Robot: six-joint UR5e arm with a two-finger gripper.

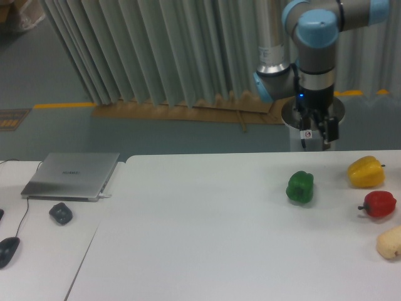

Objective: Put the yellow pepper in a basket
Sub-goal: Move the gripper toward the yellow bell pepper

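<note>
Yellow pepper (pixel 366 172), green pepper (pixel 300 187), red pepper (pixel 380 204), beige lump (pixel 390 243), white table (pixel 207 238).

a white desk (pixel 207 238) is seen across the foreground, with a second white desk (pixel 37 251) butted against its left edge. on the left one a closed silver laptop (pixel 71 175) is laid, with a dark mouse (pixel 61 213) just in front of it and another mouse (pixel 7 249) at the left border. pale vertical blinds (pixel 156 50) are hung behind. a grey-blue floor (pixel 56 132) is crossed by a yellow line (pixel 62 105), and brown cardboard (pixel 188 111) is laid below the blinds.
</note>
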